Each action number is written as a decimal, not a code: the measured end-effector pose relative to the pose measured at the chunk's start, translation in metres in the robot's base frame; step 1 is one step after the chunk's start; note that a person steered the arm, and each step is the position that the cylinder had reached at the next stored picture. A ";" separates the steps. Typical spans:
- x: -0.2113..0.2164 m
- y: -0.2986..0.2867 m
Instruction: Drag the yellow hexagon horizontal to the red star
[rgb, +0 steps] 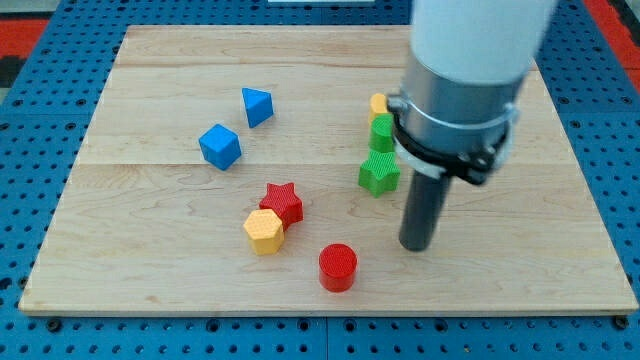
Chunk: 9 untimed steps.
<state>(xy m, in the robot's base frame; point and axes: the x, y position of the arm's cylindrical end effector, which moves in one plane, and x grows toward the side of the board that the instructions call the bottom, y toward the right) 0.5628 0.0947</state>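
Observation:
The yellow hexagon lies on the wooden board, touching the lower left of the red star. My tip rests on the board well to the view's right of both, about level with the hexagon. A red cylinder stands between the hexagon and my tip, a little lower in the view.
A green star and a green block sit just above my tip, partly behind the arm, with a yellow block above them. A blue cube and a blue triangle lie at the upper left. The board's edge runs along the bottom.

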 end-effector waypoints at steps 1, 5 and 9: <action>0.054 -0.022; 0.003 -0.133; -0.033 -0.223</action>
